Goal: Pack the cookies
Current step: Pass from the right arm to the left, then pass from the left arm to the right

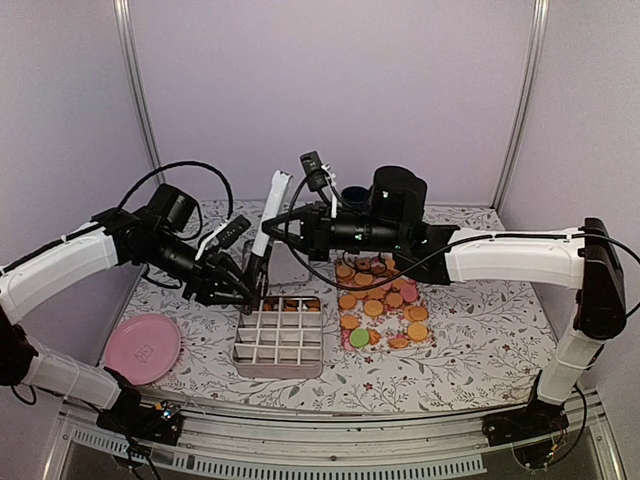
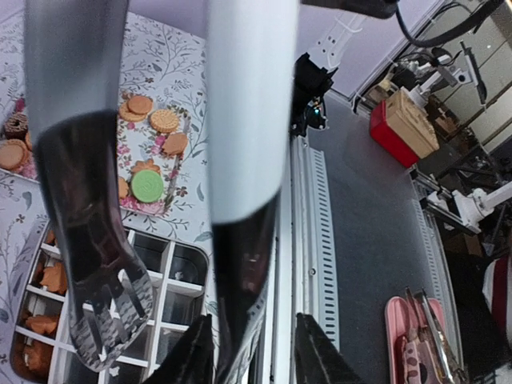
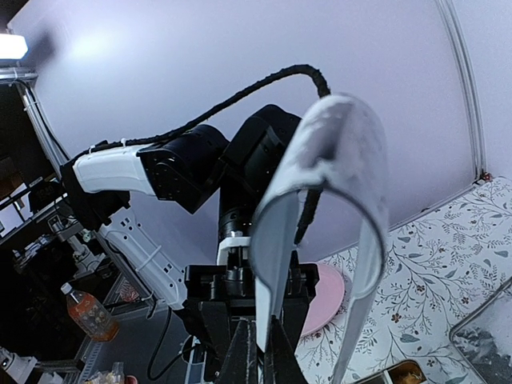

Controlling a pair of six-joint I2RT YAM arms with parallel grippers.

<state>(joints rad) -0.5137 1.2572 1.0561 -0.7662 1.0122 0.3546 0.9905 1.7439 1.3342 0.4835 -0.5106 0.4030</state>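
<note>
The cookies (image 1: 380,298) lie in a heap on a patterned sheet right of centre, mostly orange, one green cookie (image 2: 147,186) among them. A few cookies (image 2: 50,277) sit in the back row of the white grid box (image 1: 278,342). White tongs (image 1: 268,215) with black tips stand upright over the box's back edge. My right gripper (image 1: 274,228) is shut on one white arm of the tongs (image 3: 336,160), fingers (image 3: 242,356) pinched. My left gripper (image 2: 256,352) is open low down at the black tips, with one tong arm (image 2: 240,304) passing between its spread fingers.
A big pink plate (image 1: 143,347) lies at the near left of the floral tablecloth. A dark cup (image 1: 352,193) stands at the back behind the right arm. Lilac walls close in the back and sides, and a metal rail (image 1: 330,440) runs along the near edge.
</note>
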